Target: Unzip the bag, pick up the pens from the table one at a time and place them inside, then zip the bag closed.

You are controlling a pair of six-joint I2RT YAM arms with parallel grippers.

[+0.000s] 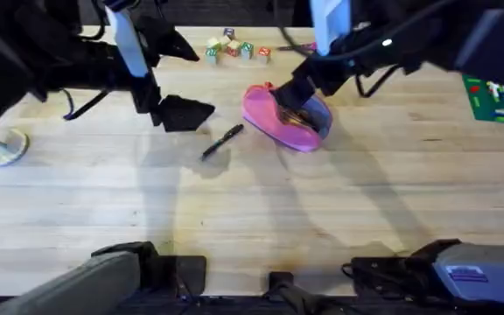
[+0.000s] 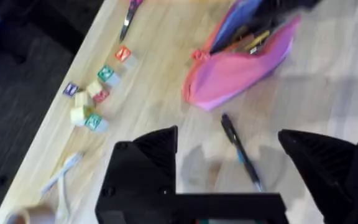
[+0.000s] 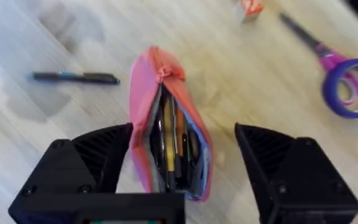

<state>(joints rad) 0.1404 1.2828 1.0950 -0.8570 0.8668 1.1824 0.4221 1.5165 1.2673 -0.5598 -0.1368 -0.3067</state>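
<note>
The pink bag [image 1: 284, 121] lies at the back middle of the table [image 1: 261, 210], unzipped, with several pens [image 3: 171, 140] showing inside it. My right gripper [image 1: 296, 94] hovers open right over the bag's mouth [image 3: 166, 118], a finger to each side and nothing held. One black pen [image 1: 223, 141] lies on the wood just left of the bag, also seen as the pen [image 2: 241, 152] and the pen [image 3: 76, 77]. My left gripper [image 1: 182, 112] hangs open a little left of that pen, above the table, with nothing between its fingers [image 2: 151, 155].
Toy letter blocks [image 1: 234, 48] sit at the back edge behind the bag. Purple-handled scissors [image 3: 319, 46] and a purple tape roll [image 3: 353, 87] lie beyond it. A green board [image 1: 497, 98] is at the far right and a round stand with a post at the far left.
</note>
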